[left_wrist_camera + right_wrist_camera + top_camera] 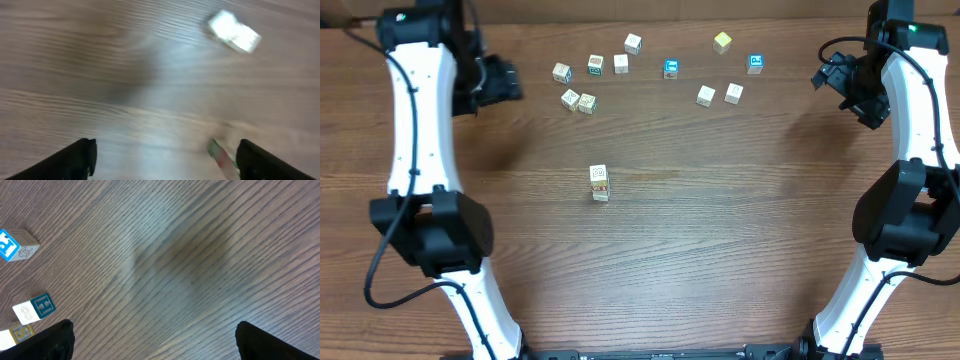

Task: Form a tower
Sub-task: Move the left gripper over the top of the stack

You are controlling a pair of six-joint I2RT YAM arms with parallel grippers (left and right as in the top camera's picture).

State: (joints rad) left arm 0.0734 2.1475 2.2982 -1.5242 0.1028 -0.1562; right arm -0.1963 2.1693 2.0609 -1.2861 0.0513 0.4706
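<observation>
Brown wood-grain table [720, 250] fills the overhead view. Clock directions are read in that view, with 12 o'clock at the top edge. The white-and-black left arm [420, 130] runs along the 9 o'clock side and the right arm [920, 150] along the 3 o'clock side.

The left gripper [167, 157] sits near 10 o'clock with its black fingers [80, 157] spread wide and nothing clamped between them. Its wrist view is blurred. It shows a pale block [234, 32] lying on the wood and a red-and-green-marked block [220, 155] just beside one finger; whether they touch cannot be told. The right gripper [155, 340], near 2 o'clock, is likewise spread wide over bare wood.

The tower [599, 183], a single column of pale printed cubes, stands free just to 9 o'clock of the table's centre, well apart from both grippers. How many cubes it has cannot be told from above.

Loose cubes lie scattered at 12 o'clock of the tower. Among them are pale cubes [587, 103], two blue-faced cubes [671, 68] and one yellow cube [722, 42].
</observation>
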